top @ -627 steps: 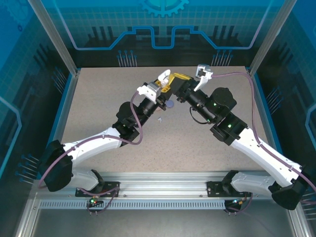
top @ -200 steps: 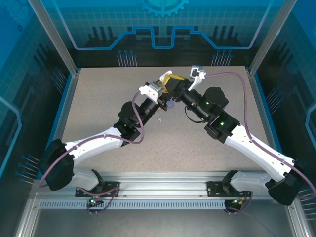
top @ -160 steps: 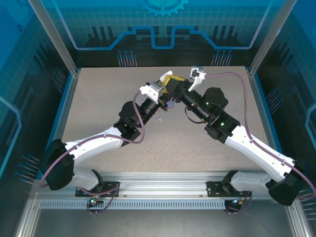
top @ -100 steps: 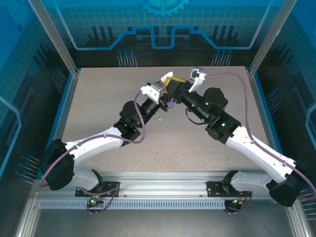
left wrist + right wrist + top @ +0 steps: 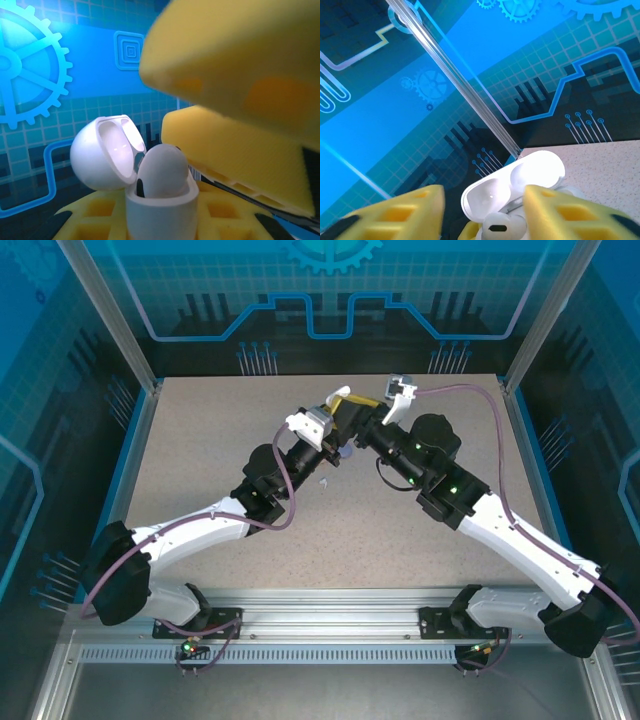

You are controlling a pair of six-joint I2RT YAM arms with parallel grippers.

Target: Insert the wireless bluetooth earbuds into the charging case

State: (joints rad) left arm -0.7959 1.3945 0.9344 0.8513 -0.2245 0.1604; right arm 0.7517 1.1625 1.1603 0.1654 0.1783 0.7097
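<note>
Earbuds: two, white; first earbud [image 5: 162, 167] seated in charging case [image 5: 160, 215], second earbud [image 5: 322, 481] loose on bench [image 5: 200, 460].
Charging case: one, lid open.
Left hand [image 5: 337, 407]: clamped on case.
Right hand [image 5: 482, 202]: fingers apart, flanking case.

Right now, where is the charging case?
Left wrist view, lower centre: the white charging case is held lid-open by the left gripper, the right gripper straddling it.

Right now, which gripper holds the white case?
The left gripper: clamped on the white case. The right gripper stands open around it.
</note>
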